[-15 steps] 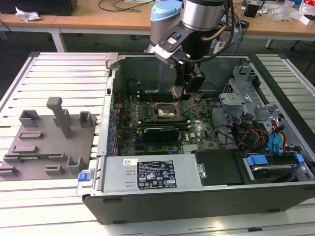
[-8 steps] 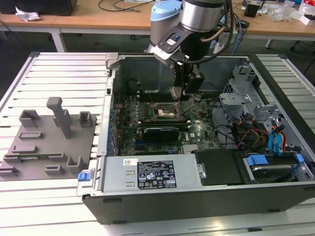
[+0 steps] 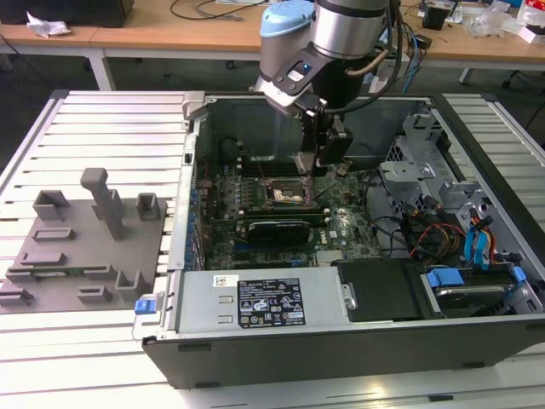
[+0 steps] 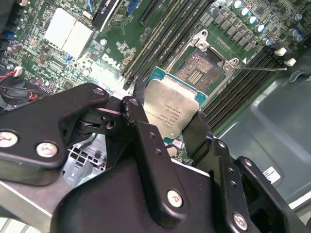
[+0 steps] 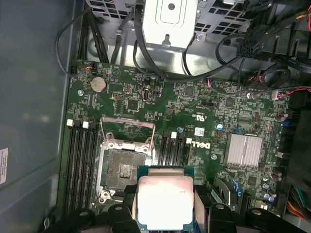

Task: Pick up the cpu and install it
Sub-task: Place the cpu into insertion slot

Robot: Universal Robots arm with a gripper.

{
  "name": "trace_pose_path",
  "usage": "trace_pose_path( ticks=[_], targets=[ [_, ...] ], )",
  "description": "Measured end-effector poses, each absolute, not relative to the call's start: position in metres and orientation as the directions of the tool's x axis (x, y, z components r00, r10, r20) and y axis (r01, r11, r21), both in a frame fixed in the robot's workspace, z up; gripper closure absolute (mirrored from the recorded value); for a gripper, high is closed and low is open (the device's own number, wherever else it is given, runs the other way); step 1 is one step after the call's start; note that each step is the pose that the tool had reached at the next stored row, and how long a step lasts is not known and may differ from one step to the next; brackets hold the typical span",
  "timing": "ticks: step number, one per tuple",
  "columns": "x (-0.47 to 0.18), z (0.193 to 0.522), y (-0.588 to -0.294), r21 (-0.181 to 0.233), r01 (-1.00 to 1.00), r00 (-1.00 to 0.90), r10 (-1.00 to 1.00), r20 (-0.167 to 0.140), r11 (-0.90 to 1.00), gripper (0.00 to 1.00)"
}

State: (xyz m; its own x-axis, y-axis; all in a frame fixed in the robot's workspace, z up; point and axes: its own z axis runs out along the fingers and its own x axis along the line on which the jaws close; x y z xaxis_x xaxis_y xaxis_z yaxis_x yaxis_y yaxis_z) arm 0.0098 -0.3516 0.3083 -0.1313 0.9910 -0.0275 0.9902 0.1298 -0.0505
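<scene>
My gripper (image 4: pixel 167 124) is shut on the cpu (image 4: pixel 171 112), a thin square chip with a pale silver top and a teal-green edge, pinched on two opposite sides by the black fingers (image 4: pixel 132 110). In the first wrist view the cpu (image 5: pixel 165 201) hangs above the green motherboard, just beside the open black socket (image 5: pixel 122 170) and offset from it. The socket's metal load frame (image 5: pixel 129 130) stands lifted. In the exterior view the gripper (image 3: pixel 312 167) reaches down into the computer case, close over the socket (image 3: pixel 285 194).
The open computer case (image 3: pixel 255 349) holds memory slots (image 5: pixel 80 160), a heatsink (image 5: pixel 245 149), loose cables (image 3: pixel 426 234) and a drive cage (image 3: pixel 417 170) on the exterior view's right. A grey plastic tray (image 3: pixel 51 281) with upright blocks lies on the slatted table at the exterior view's left.
</scene>
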Motion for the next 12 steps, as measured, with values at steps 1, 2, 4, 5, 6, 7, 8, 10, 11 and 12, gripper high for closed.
trace_pose_path(
  ticks=[1, 2, 4, 5, 6, 7, 8, 10, 11, 12],
  targets=[
    [0.0098, 0.3077, -0.3516, -0.051, 0.990, -0.131, 0.991, -0.028, 0.130, 0.45],
    [0.0098, 0.3070, -0.3516, -0.051, 0.990, -0.131, 0.991, -0.027, 0.130, 0.45],
    [0.0098, 0.3049, -0.3516, -0.051, 0.990, -0.131, 0.991, -0.027, 0.130, 0.45],
    [0.0098, 0.3041, -0.3516, -0.051, 0.990, -0.131, 0.991, -0.028, 0.130, 0.45],
    [0.0098, 0.3035, -0.3516, -0.051, 0.990, -0.131, 0.991, -0.027, 0.130, 0.45],
    [0.0098, 0.3024, -0.3515, -0.051, 0.990, -0.131, 0.991, -0.027, 0.130, 0.45],
    [0.0098, 0.3018, -0.3516, -0.051, 0.990, -0.131, 0.991, -0.028, 0.130, 0.45],
    [0.0098, 0.3007, -0.3516, -0.051, 0.990, -0.131, 0.991, -0.027, 0.130, 0.45],
    [0.0098, 0.2997, -0.3515, -0.051, 0.990, -0.131, 0.991, -0.028, 0.130, 0.45],
    [0.0098, 0.2992, -0.3516, -0.051, 0.990, -0.131, 0.991, -0.028, 0.130, 0.45]
  ],
)
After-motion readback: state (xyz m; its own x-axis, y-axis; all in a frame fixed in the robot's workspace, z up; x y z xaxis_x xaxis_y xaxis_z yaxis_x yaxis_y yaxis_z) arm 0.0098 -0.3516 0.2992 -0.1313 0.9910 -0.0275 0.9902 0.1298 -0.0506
